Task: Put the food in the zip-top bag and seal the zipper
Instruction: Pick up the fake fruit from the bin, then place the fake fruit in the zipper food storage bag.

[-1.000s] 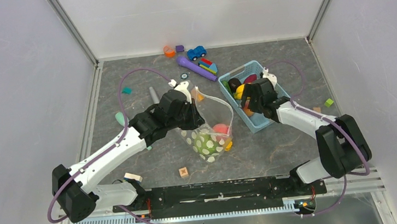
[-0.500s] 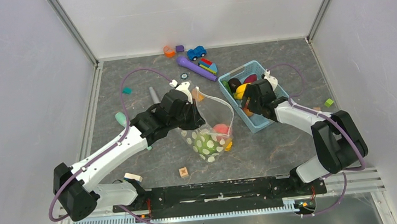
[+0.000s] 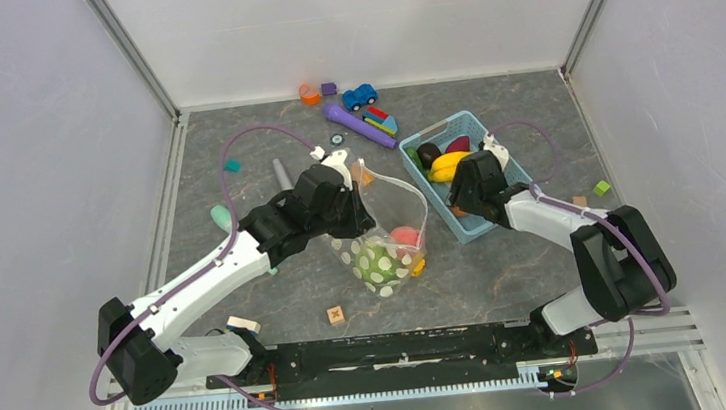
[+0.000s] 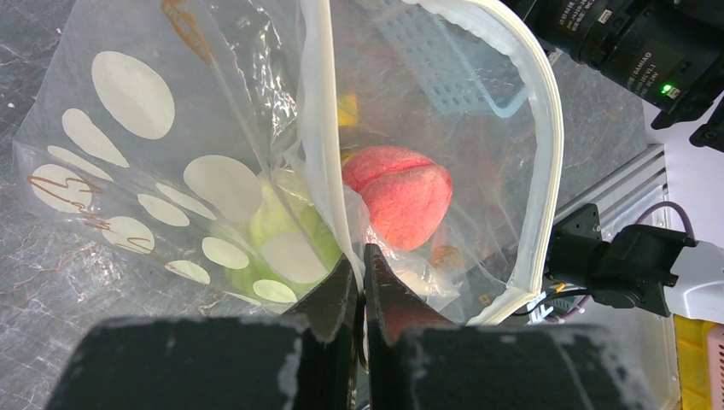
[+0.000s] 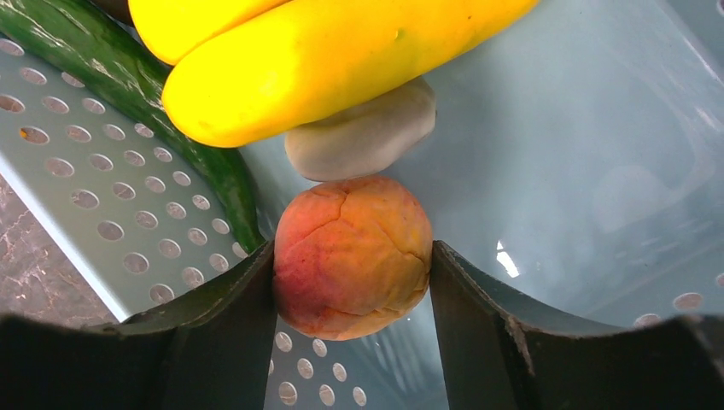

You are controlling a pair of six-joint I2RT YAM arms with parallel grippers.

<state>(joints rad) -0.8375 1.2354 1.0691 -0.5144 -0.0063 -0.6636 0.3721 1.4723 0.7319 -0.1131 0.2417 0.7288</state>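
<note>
The right claw (image 5: 352,286) reaches down into the basket (image 5: 77,171). Its two fingers press against either flank of a peach (image 5: 352,248) on the basket floor, so it is grasping that peach but has not lifted it. A banana bunch (image 5: 324,60), a cucumber (image 5: 201,166) and a pale flat piece (image 5: 359,137) lie just behind the peach, deeper in the basket. The pale piece touches the peach or nearly does.

The bag (image 3: 382,233) stands just left of the basket, with a pink fruit (image 4: 401,192) and a green cabbage (image 4: 277,235) already inside. The left claw (image 4: 359,265) is clenched on one lip of the bag at the zipper (image 4: 548,145), holding the mouth up and open.

The step in hand looks like the pick of the peach. It is round, so the squeeze should sit across its widest part, or it may squirt out. A straight lift, until the peach is above the basket wall, would avoid nudging the banana bunch or catching the rim. Only then should it swing left from the basket. The left claw should hold firm so the floppy mouth does not fold shut. The peach is best let go low, inside the lip. More food lies in the basket, so sealing the zipper is some way off.
</note>
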